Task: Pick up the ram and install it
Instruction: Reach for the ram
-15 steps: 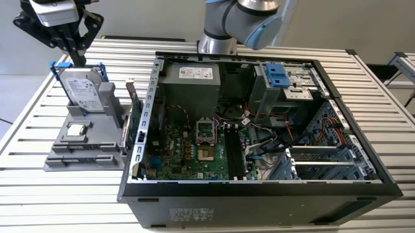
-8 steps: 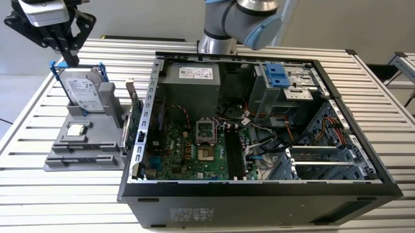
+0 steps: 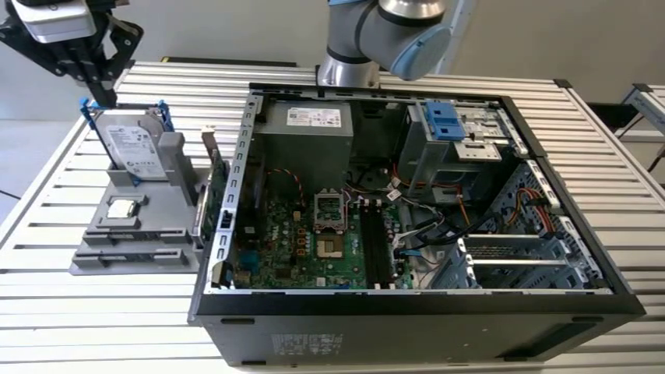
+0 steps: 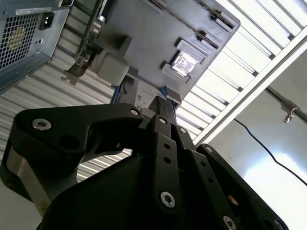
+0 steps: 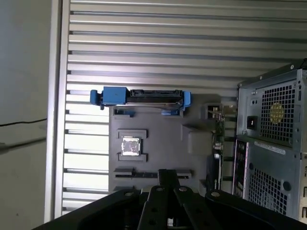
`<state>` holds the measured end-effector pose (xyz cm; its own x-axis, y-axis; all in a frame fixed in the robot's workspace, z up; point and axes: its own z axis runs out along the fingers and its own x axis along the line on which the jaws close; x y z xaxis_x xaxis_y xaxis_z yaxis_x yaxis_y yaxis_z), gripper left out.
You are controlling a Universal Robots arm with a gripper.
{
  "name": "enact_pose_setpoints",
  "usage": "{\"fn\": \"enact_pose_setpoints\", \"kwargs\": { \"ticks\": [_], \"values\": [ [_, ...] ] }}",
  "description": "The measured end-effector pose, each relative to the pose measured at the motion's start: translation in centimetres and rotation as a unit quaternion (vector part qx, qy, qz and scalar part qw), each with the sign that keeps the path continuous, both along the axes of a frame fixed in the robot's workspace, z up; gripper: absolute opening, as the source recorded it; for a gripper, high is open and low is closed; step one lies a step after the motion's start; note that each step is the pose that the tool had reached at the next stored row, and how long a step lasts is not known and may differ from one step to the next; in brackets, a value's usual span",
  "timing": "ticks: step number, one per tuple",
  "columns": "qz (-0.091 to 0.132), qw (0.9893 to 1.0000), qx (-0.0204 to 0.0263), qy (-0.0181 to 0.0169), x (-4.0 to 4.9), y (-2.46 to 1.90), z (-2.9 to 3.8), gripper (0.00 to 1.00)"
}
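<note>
Black pincer closed, empty, over grey holder; first wrist view shows ram edge-on.

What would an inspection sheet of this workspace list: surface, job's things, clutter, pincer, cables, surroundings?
Surface: silver slatted metal table bearing an open black computer case.
Job's things: slim dark green ram stick on edge in the grey plastic holder beside the case.
Clutter: silver hard drive in a blue frame and small square silver processor chip, on the holder.
Pincer: black pincer hangs above the hard drive, apart from the ram.
Cables: coloured wires inside the case.
Surroundings: second slatted table at the exterior view's right.
</note>
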<state>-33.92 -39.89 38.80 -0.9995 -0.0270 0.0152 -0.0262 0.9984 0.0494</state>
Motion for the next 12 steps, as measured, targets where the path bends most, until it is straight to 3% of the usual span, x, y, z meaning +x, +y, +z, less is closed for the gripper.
{"fn": "enact_pose_setpoints", "kwargs": {
  "ticks": [12],
  "values": [
    [-0.011,0.9999,0.0,0.0022,-0.86,0.0,-0.02,0.0]
  ]
}}
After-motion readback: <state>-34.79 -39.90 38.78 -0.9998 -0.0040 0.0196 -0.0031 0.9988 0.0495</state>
